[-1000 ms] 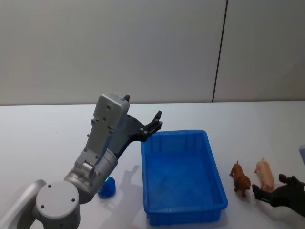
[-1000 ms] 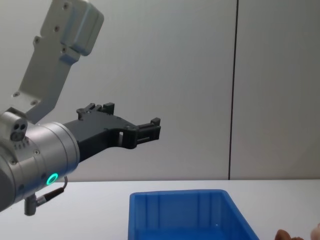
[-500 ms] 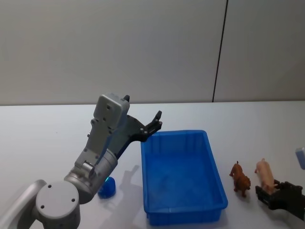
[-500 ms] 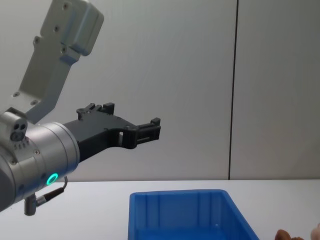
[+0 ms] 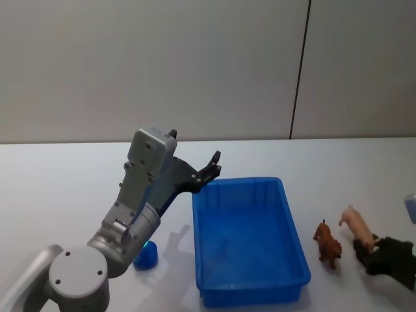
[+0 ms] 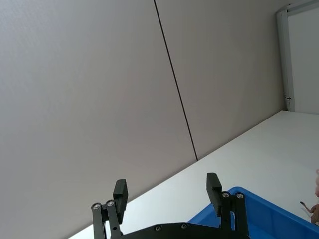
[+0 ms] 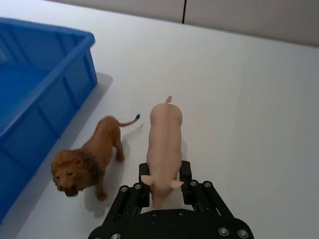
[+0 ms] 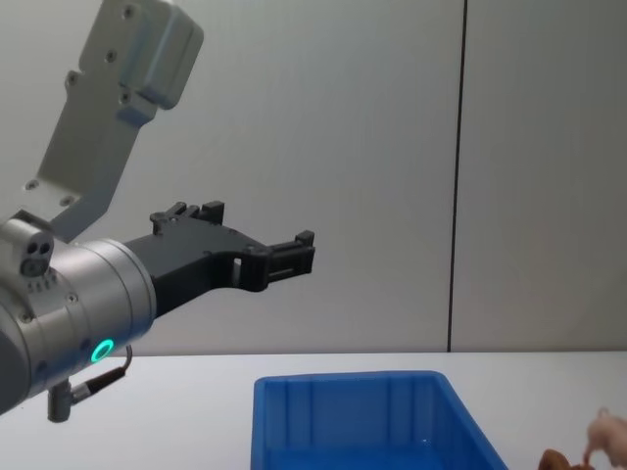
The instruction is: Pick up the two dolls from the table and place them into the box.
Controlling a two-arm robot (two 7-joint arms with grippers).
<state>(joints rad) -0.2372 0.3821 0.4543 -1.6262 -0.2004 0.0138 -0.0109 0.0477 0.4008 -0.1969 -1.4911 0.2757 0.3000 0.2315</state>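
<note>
Centre left: left gripper (image 5: 211, 170) raised beside the blue box (image 5: 240, 181), fingers apart, empty. Lower right, on the white counter (image 5: 364, 169): brown doll (image 5: 328, 244) standing near the box. Far right: right gripper (image 5: 365, 248), fingers clamped on the pink doll (image 5: 354, 222) at its head end. Probably light, stiff and smooth; likely steadier held mid-body.

Bright, even light from above; soft, faint shadows fall on the white table (image 5: 65, 169) beside the blue box (image 5: 253, 294).
</note>
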